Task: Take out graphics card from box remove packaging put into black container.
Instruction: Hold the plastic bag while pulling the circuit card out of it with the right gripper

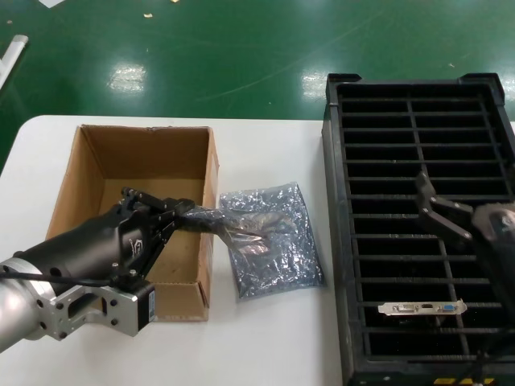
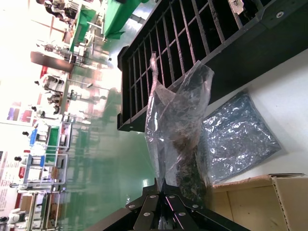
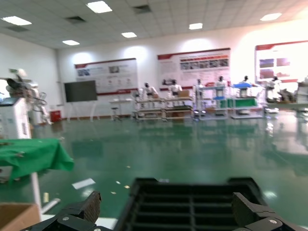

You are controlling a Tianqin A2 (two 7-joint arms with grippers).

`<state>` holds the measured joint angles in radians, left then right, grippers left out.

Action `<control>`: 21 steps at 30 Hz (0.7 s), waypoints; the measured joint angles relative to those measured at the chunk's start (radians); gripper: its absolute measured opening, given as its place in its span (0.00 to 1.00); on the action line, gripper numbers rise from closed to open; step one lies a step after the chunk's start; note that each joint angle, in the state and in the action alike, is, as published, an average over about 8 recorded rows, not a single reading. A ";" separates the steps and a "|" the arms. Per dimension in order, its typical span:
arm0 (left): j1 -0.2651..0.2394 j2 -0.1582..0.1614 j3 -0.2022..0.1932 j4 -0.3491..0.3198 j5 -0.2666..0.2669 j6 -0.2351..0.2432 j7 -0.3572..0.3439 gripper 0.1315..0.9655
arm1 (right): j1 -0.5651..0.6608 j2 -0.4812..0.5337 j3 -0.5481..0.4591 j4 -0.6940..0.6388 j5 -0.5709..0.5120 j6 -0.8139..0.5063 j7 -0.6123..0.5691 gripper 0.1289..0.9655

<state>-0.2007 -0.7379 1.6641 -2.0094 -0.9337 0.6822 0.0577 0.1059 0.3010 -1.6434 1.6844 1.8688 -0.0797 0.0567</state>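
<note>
My left gripper (image 1: 187, 213) is shut on one end of a crinkly clear bag (image 1: 237, 221) with a dark graphics card inside, held over the right wall of the brown box (image 1: 96, 173). In the left wrist view the gripper (image 2: 162, 185) pinches the bag (image 2: 180, 120), which hangs free with the card showing through it. A second bag (image 1: 273, 249) lies flat on the table below, also in the left wrist view (image 2: 238, 137). The black container (image 1: 342, 241) stands at the right. A bare graphics card (image 1: 422, 308) sits in one of its near slots. My right gripper (image 1: 434, 205) is open and empty above the container.
The white table (image 1: 265, 346) ends at the green floor (image 1: 241, 56) behind. The right wrist view shows the open right gripper (image 3: 168, 211) over the container's ribs (image 3: 192, 202), with the box corner (image 3: 14, 214) at one side. The box stands close to the flat bag.
</note>
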 joint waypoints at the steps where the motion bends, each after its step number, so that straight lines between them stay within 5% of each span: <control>1: 0.000 0.000 0.000 0.000 0.000 0.000 0.000 0.01 | 0.008 0.011 -0.016 0.005 0.002 0.008 0.007 0.97; 14: 0.000 0.000 0.000 0.000 0.000 0.000 0.000 0.01 | 0.142 0.167 -0.248 0.012 0.042 0.088 0.038 0.87; 21: 0.000 0.000 0.000 0.000 0.000 0.000 0.000 0.01 | 0.246 0.274 -0.445 0.013 0.135 0.175 -0.029 0.71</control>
<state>-0.2007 -0.7379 1.6641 -2.0094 -0.9337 0.6822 0.0577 0.3515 0.5747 -2.0885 1.6979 2.0040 0.0948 0.0278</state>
